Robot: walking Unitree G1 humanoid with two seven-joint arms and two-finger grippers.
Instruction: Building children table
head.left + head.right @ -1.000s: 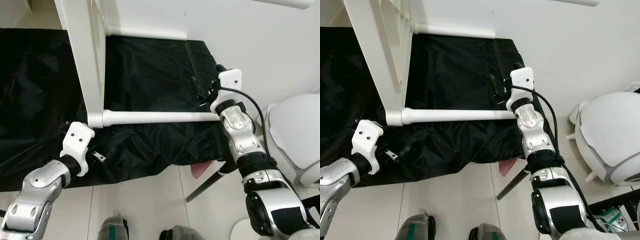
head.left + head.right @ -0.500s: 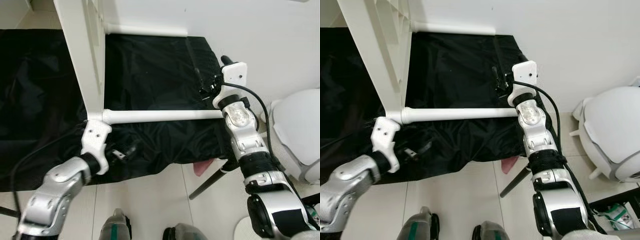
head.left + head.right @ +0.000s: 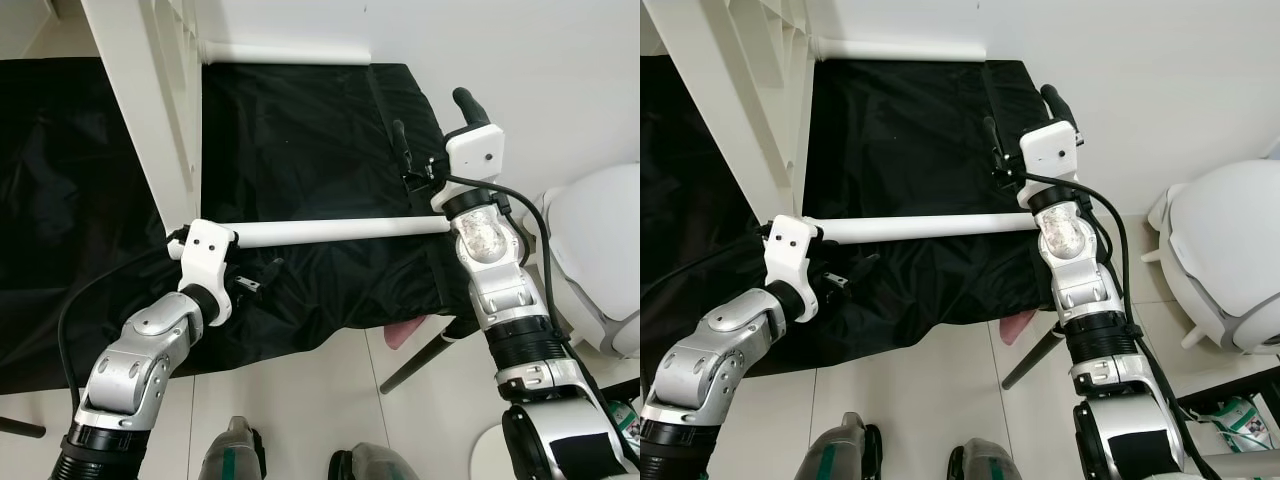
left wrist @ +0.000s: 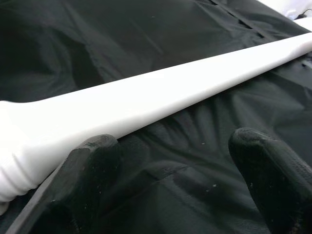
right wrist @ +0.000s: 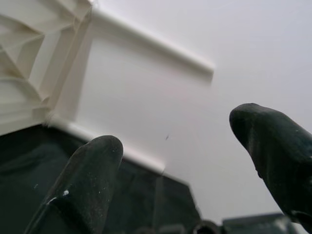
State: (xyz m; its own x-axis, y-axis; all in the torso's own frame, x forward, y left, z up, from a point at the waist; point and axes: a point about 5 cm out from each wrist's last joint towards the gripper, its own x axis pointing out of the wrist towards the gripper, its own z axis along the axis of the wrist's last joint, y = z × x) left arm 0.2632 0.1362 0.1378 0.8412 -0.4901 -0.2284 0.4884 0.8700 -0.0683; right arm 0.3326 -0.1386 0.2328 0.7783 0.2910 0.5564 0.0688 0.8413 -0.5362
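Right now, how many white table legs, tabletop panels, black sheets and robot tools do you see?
White table legs: 3, the near leg, the far leg and an upper leg
White tabletop panel: 1
Black sheet: 1
Robot tools: 2, left tool and right tool
Total: 7

No legible text, labels, brand marks, numbers or signs were present in any view.
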